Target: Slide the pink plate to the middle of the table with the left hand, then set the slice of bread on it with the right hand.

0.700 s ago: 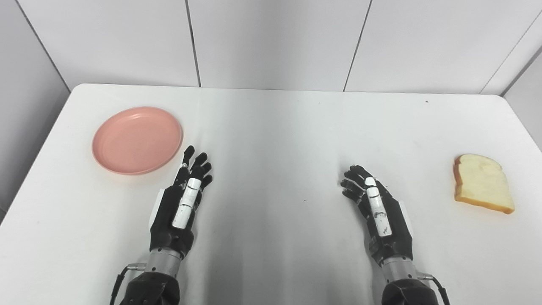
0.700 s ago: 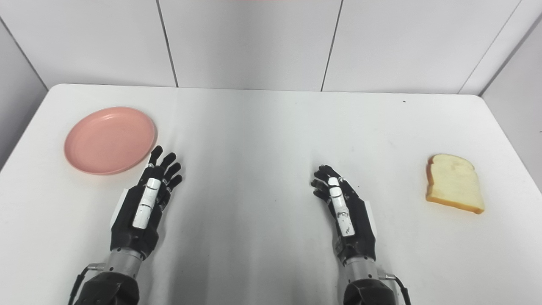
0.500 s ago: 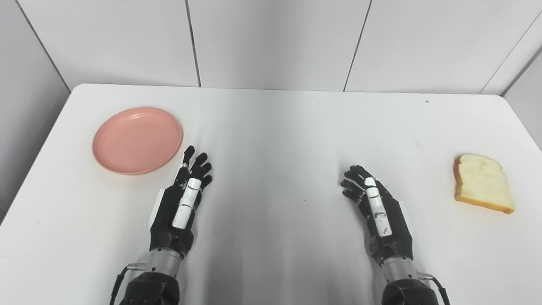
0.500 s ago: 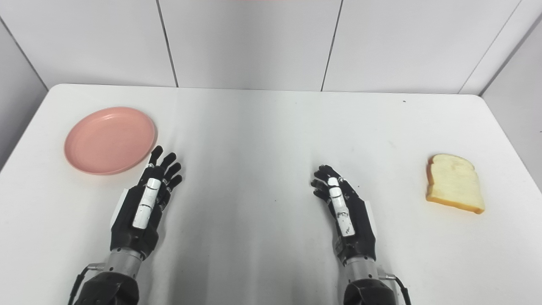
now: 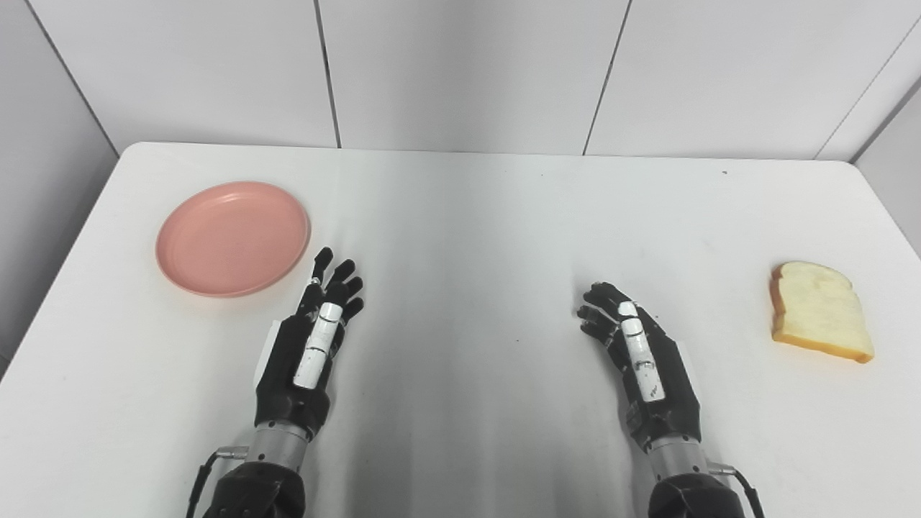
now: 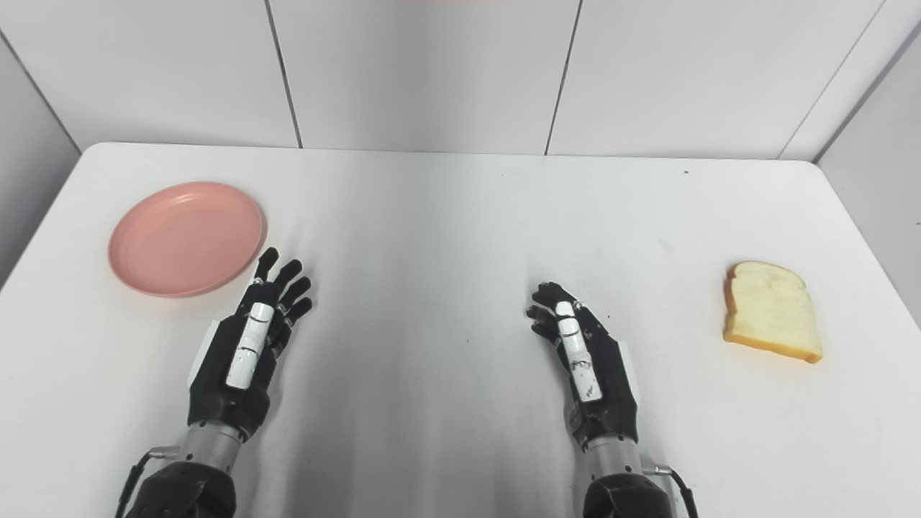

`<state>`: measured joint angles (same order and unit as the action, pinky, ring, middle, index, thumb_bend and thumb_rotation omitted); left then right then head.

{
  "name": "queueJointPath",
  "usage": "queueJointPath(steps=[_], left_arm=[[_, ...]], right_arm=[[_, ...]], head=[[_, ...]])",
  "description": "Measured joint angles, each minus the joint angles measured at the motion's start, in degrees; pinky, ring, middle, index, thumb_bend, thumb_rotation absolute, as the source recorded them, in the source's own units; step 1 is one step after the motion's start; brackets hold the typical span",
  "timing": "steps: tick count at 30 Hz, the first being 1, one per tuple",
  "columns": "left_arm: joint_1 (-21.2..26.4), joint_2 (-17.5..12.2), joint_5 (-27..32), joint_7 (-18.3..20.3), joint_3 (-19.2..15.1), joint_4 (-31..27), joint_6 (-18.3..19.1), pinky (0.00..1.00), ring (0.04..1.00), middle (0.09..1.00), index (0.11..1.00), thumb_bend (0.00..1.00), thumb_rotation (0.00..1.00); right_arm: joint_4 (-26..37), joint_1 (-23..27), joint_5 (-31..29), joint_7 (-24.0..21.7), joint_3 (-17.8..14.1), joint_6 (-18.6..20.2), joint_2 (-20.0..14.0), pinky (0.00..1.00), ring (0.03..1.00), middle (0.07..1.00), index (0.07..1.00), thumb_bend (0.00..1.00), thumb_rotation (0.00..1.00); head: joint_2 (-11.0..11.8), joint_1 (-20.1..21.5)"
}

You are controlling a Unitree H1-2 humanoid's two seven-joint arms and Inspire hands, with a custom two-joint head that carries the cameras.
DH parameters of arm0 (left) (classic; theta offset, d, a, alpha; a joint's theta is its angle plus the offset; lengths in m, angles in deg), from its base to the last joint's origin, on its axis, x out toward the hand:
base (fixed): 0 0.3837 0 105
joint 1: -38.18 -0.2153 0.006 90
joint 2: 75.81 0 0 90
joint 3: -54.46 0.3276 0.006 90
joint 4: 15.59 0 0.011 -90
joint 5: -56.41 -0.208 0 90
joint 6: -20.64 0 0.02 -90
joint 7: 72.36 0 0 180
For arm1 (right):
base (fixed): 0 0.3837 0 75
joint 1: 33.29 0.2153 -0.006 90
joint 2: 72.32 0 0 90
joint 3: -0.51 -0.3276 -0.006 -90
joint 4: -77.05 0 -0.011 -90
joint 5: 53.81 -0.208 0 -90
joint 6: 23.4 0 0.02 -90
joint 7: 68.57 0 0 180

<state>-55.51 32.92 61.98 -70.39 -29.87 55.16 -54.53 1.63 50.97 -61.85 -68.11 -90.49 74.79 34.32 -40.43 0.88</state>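
Plainly, nothing is held yet: the left hand (image 5: 306,345) rests on the white table (image 5: 460,216) with its fingers stretched out and spread, empty, and the right hand (image 5: 644,360) lies the same way with its fingers a little curled but apart, also empty. The pink plate (image 5: 233,238) sits just ahead of the left hand and to its outer side, the near rim close to the fingertips but apart from them. The slice of bread (image 5: 820,311) lies flat, well out to the outer side of the right hand, roughly level with its fingertips.

The plate looks like light, stiff plastic with a low raised rim; on this smooth top it should slide readily, so the robot would do best to hook fingers over the far or outer rim, or press down inside the well, and draw it inward. Too light a touch might let it skid or spin. The bread looks soft and light, possibly a foam prop, though that cannot be told from here; a pinch across its crusted edges would suit, gently, since a real slice would crush.

No brand, label or writing shows on anything
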Motion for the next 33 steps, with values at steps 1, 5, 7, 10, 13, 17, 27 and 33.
queueJointPath(steps=[1, 5, 7, 10, 13, 17, 27, 33], left_arm=[[0.00, 0.00, 0.00, 0.00, 0.01, 0.00, 0.00, 0.94, 0.939, 0.953, 1.000, 0.80, 0.76], [0.03, 0.03, 0.00, 0.00, 0.06, 0.07, 0.00, 0.94, 0.938, 0.951, 1.000, 0.81, 0.76], [0.06, 0.09, 0.00, 0.00, 0.16, 0.26, -0.01, 0.95, 0.942, 0.953, 1.000, 0.80, 0.75], [0.06, 0.35, -0.37, -0.01, 0.50, 1.27, -0.16, 0.96, 0.949, 0.958, 1.000, 0.76, 0.76], [0.02, 0.53, -0.79, 0.00, 1.12, 3.08, -1.19, 0.98, 0.958, 0.966, 1.000, 0.71, 0.77], [-0.03, 1.09, -1.05, 0.00, 2.04, 6.00, -4.40, 0.97, 0.962, 0.969, 1.000, 0.65, 0.77], [0.16, 3.03, -4.34, -1.35, 2.85, 12.04, -12.47, 0.97, 0.962, 0.967, 1.000, 0.66, 0.78], [0.86, 3.25, -5.02, -1.40, 2.94, 15.15, -16.68, 0.99, 0.987, 0.980, 1.000, 0.66, 0.80]], right_arm=[[0.00, 0.00, 0.02, 0.00, 0.02, 0.00, -0.02, 0.80, 0.763, 0.778, 0.730, 0.74, 0.78], [0.00, 0.00, 0.00, 0.00, 0.04, 0.00, -0.10, 0.80, 0.767, 0.783, 0.729, 0.73, 0.78], [-0.02, 0.00, -0.10, -0.02, -0.01, 0.00, -0.18, 0.80, 0.768, 0.783, 0.732, 0.72, 0.78], [-0.45, 0.05, -0.67, -0.12, -0.22, -0.17, -0.37, 0.80, 0.764, 0.780, 0.737, 0.71, 0.78], [-2.09, 0.28, -1.24, -0.41, -0.38, -2.00, -0.87, 0.81, 0.764, 0.782, 0.734, 0.71, 0.78], [-4.84, 0.40, -1.65, -2.15, -0.47, -5.53, -1.78, 0.83, 0.771, 0.781, 0.735, 0.70, 0.78], [-10.82, 1.66, -3.05, -5.01, -1.99, -13.20, -3.34, 0.87, 0.820, 0.825, 0.802, 0.70, 0.80], [-12.58, 2.69, -4.24, -5.76, -2.70, -14.09, -4.01, 0.88, 0.832, 0.836, 0.805, 0.70, 0.80]], head=[[0.00, 0.00], [0.70, -0.79], [1.22, -1.23], [2.20, -1.76], [5.09, -3.34], [8.78, -5.79], [13.96, -10.45], [16.17, -12.74]])
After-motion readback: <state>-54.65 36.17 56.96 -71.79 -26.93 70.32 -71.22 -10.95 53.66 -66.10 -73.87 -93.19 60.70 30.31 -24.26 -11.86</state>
